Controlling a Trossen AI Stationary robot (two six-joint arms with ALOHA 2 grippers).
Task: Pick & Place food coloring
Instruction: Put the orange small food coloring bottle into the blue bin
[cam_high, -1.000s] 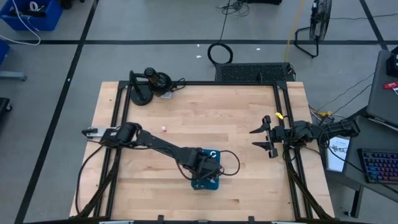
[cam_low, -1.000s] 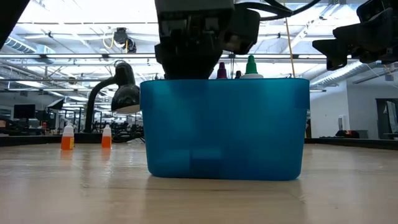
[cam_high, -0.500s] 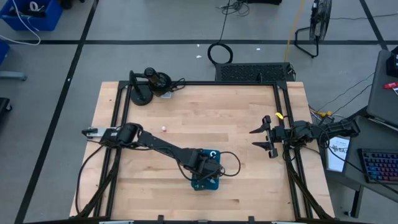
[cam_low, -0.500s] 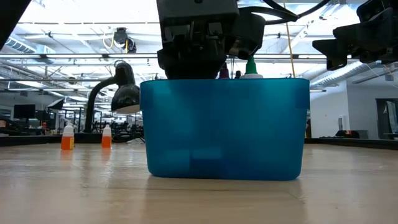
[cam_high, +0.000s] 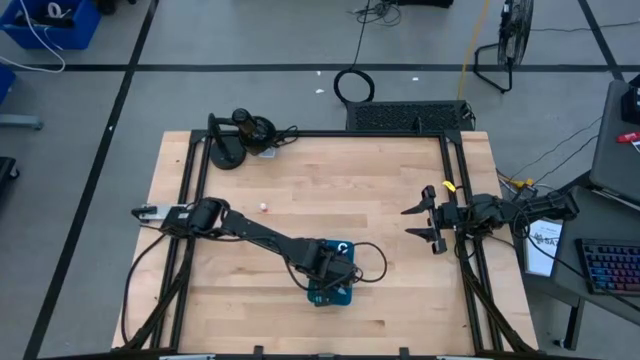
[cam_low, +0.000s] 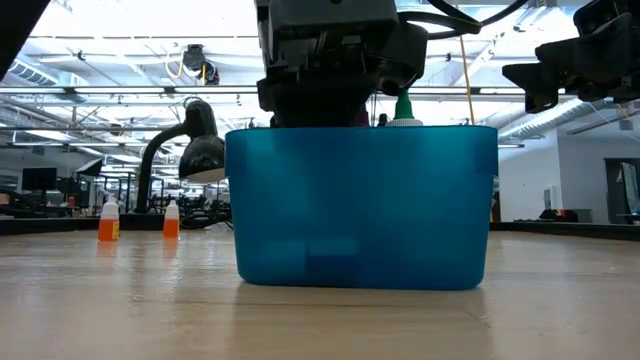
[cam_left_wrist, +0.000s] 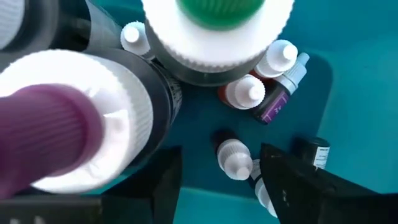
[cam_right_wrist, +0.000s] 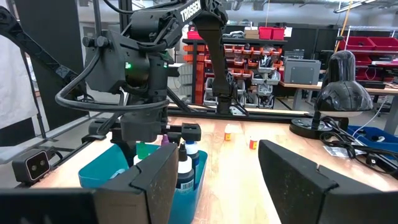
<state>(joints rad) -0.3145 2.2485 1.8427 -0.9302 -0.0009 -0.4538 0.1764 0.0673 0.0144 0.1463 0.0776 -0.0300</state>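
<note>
1. Looking into the teal bin (cam_low: 360, 210), the food coloring (cam_left_wrist: 239, 93) is gathered inside it: small white-capped bottles lie on the bottom, and a green-tipped one (cam_low: 403, 105) stands up above the rim.
2. The left tool (cam_high: 330, 268) hangs right over the bin with its fingers (cam_left_wrist: 298, 186) parted and nothing between them, so I judge a bottle has just been let go.
3. To finish well, it should rise straight up; any sideways drift could catch the tall caps (cam_left_wrist: 81, 124) close beside it.
4. Two orange bottles (cam_low: 108, 220) stand far back on the desk (cam_high: 330, 190), well apart from the bin, near the black lamp (cam_low: 190, 150). Those look like the next picks.
5. Each is tiny, so the grasp wants to be centred on the body, below the cap.
6. The right tool (cam_high: 425, 222) waits at the desk's right edge, fingers spread, empty.
</note>
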